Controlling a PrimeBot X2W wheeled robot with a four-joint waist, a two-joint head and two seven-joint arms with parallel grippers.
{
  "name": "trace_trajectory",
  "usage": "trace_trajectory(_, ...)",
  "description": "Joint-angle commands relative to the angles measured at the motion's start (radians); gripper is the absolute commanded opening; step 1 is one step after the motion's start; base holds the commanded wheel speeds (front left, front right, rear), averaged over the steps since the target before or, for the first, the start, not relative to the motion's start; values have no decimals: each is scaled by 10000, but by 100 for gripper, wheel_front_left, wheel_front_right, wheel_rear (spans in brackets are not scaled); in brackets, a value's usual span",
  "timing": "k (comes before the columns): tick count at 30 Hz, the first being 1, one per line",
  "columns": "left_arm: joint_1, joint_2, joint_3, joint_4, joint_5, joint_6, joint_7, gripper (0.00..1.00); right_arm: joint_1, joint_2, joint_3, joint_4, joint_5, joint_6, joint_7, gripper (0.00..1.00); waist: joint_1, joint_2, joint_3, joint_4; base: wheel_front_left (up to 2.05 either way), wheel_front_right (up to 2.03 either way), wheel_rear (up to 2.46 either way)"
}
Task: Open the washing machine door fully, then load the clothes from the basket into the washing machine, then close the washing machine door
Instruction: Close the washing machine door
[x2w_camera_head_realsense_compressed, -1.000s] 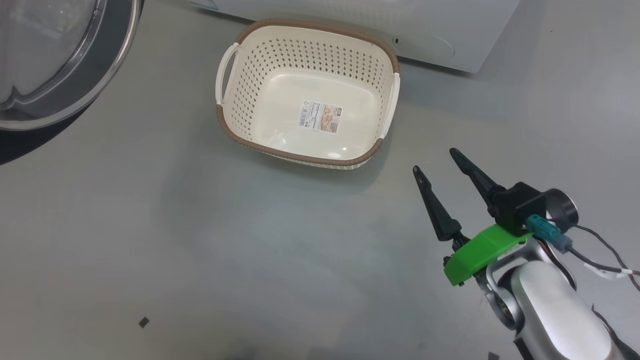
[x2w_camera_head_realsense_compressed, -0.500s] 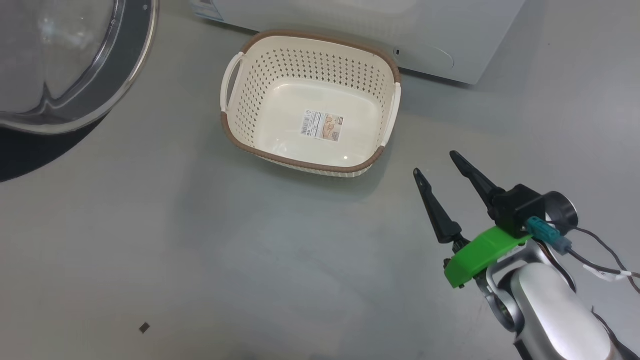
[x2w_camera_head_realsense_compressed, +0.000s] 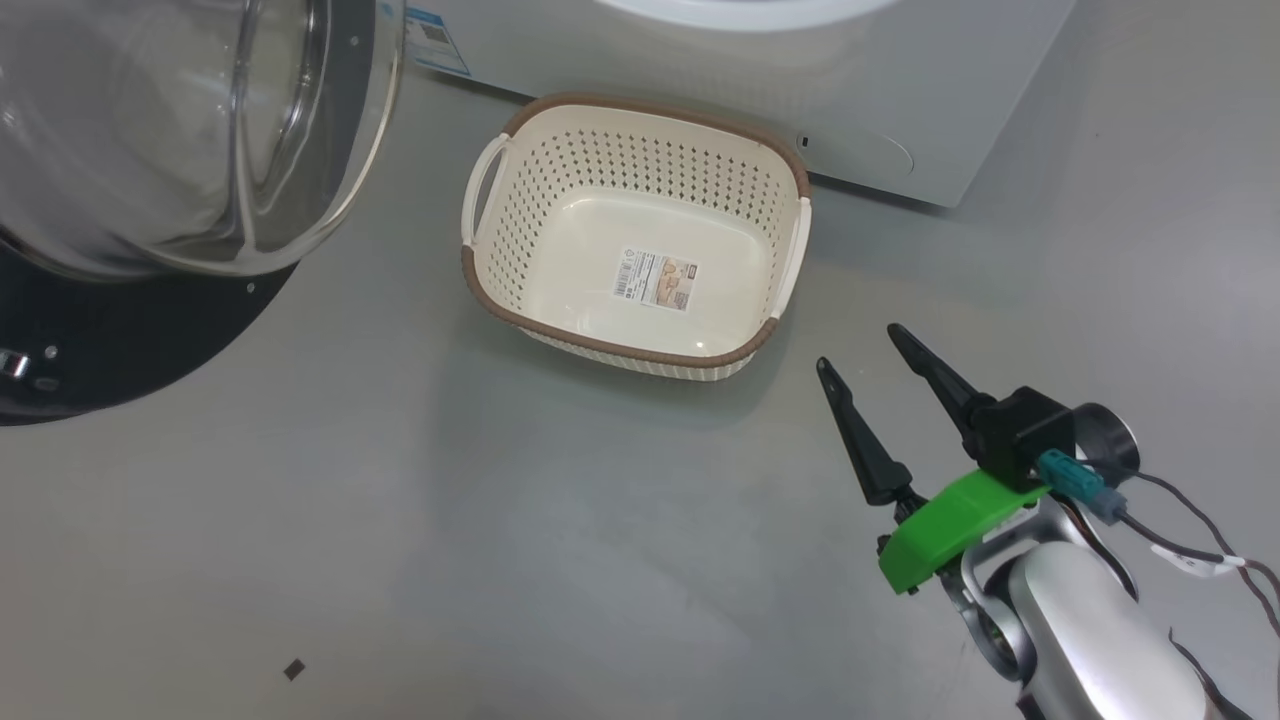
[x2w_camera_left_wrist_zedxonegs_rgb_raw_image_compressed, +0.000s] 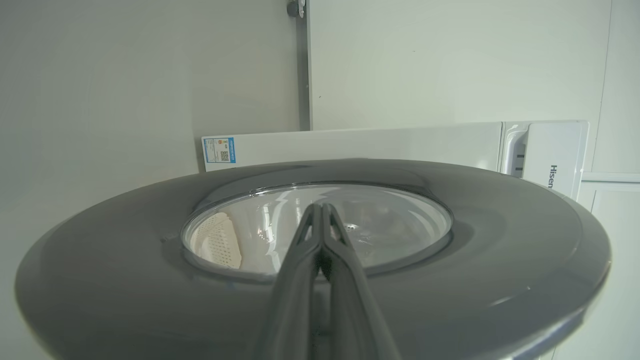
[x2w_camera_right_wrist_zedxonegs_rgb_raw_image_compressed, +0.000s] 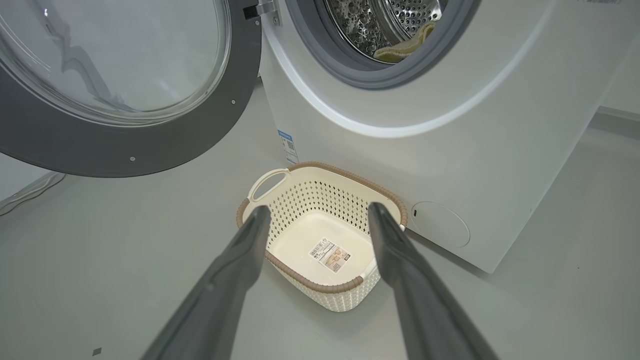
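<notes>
Swinging the washing machine door shut looks like the step in hand. It stands wide open at the left, and the left gripper, clenched on nothing, lies against or just off its outer face; which, I cannot tell. A flat, steady push on the side far from the hinge should serve best. The basket sits empty on the floor before the washing machine, with the clothes already in the drum. At the right, the right gripper hangs spread and empty, seemingly outside the door's path.
</notes>
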Motion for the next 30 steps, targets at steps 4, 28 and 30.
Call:
trace_trajectory(4, 428, 282, -90, -1188, -262, -8, 713, 0, 28, 141, 209, -177, 102, 40, -198, 100, 0, 0, -115, 92, 0, 0, 0)
trace_trajectory(28, 2515, -1579, -401, -4882, -1077, -8, 2248, 0, -22, 452, 240, 536, 451, 40, -697, 100, 0, 0, -986, -4, 0, 0, 0)
trace_trajectory(30, 2633, -1784, -451, -5097, -1081, -8, 2255, 0, -7, 475, 242, 567, 471, 40, -721, 100, 0, 0, -1069, -28, 0, 0, 0)
